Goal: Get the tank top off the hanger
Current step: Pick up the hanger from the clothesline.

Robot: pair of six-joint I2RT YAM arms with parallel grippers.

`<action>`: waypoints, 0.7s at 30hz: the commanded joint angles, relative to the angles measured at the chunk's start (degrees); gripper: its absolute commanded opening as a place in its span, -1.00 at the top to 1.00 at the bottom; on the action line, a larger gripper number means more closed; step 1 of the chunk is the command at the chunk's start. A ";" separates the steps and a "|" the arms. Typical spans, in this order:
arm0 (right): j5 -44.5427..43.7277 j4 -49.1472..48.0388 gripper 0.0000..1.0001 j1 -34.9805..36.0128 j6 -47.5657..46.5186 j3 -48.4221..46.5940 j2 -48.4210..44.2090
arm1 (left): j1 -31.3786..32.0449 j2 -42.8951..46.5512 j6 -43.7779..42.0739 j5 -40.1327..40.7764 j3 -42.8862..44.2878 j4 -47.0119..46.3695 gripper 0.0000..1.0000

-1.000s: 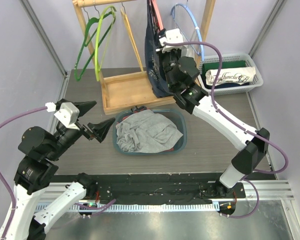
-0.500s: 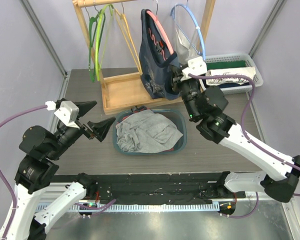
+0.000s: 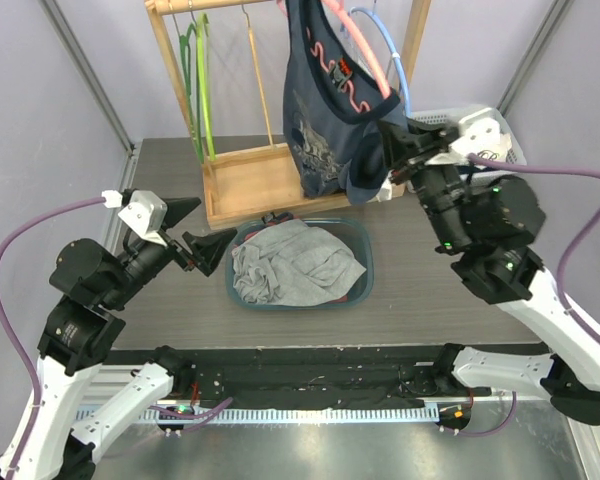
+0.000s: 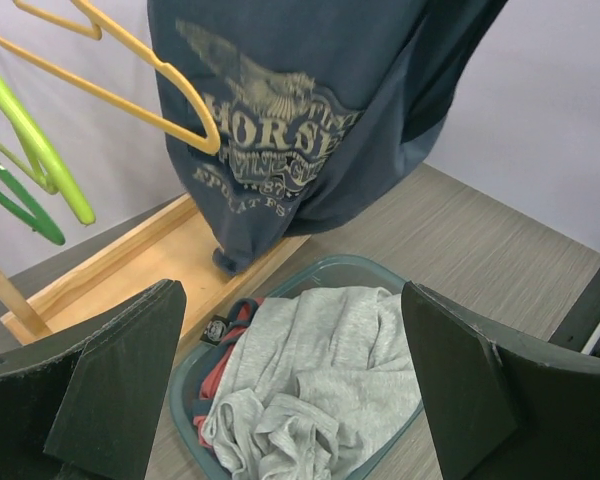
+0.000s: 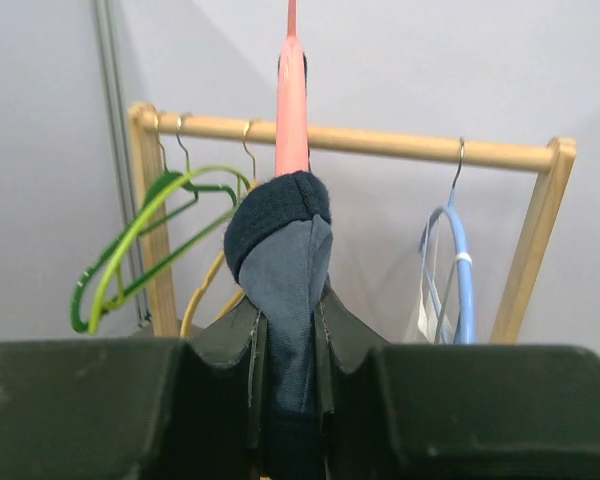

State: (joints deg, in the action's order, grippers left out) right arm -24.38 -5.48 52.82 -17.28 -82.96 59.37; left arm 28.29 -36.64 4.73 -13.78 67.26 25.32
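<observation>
A dark navy tank top [image 3: 325, 110] with a printed front hangs on a pink hanger [image 3: 365, 60] lifted off the wooden rack [image 3: 230, 190]. My right gripper [image 3: 388, 160] is shut on the tank top's shoulder by the hanger's end and holds it out to the right. The right wrist view shows the navy fabric [image 5: 285, 290] pinched between the fingers, with the pink hanger [image 5: 291, 90] above. My left gripper [image 3: 202, 235] is open and empty, over the table left of the basket. The tank top [image 4: 290, 110] also fills the top of the left wrist view.
A teal basket [image 3: 360, 235] with grey and red clothes lies at mid table. Green [image 3: 197, 80], yellow [image 3: 255, 70] and blue [image 3: 385, 40] empty hangers hang on the rack. A white basket [image 3: 515, 150] of folded clothes stands at the back right.
My right arm has swung right and toward the front, still gripping the tank top's shoulder, carrying the garment and its hanger to the right. The hangers have swung. The left arm has shifted slightly.
</observation>
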 commanded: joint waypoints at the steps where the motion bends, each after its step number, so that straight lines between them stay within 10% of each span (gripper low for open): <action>1: 5.83 -4.64 0.97 0.36 2.16 -6.25 -4.09 | -0.61 -0.53 1.07 -1.34 0.41 -3.79 -0.89; 21: 23.40 -2.08 0.97 0.36 14.11 -18.99 -6.03 | -1.14 -1.33 2.04 -3.80 0.85 -4.84 -0.87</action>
State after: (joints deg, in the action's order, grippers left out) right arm -7.99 0.56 52.82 -7.22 -96.73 53.12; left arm 27.59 -38.00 5.85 -16.21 67.26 23.83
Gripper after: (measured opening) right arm 0.217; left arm 0.936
